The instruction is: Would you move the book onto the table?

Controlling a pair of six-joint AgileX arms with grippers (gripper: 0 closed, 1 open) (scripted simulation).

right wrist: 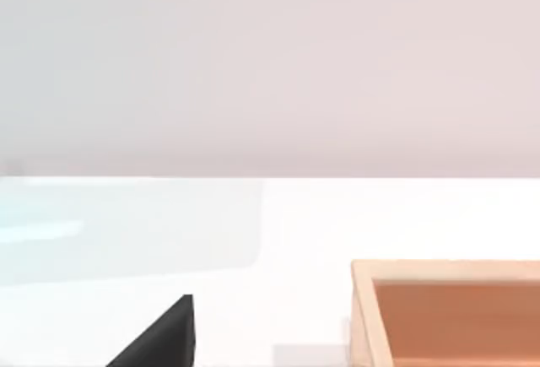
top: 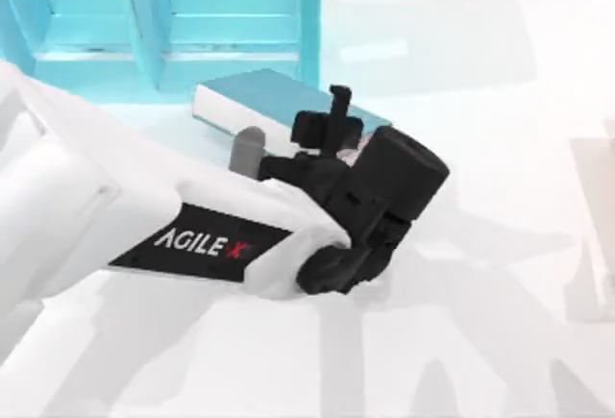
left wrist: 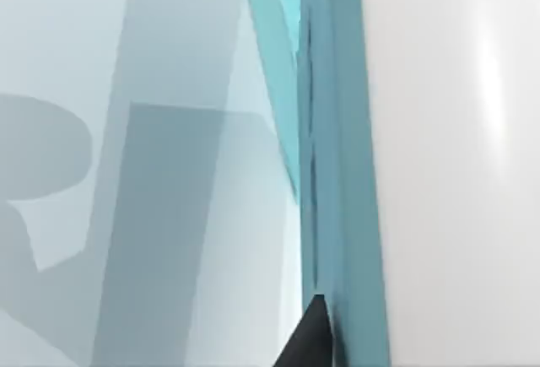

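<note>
The book (top: 252,101) is held up above the white tabletop (top: 500,149), just in front of the turquoise shelf unit (top: 163,14). The left claw (top: 332,130) holds the book's right end. A wooden box (right wrist: 447,312) sits near the right arm.

Book (left wrist: 342,173) edge-on, teal, close; black left gripper (left wrist: 308,337) fingertip against it; table (left wrist: 456,173) beside.

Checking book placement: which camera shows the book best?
Top view: the book is held in the air beside the turquoise shelf unit, partly behind the left end effector. The left wrist view gives a close teal edge.
</note>
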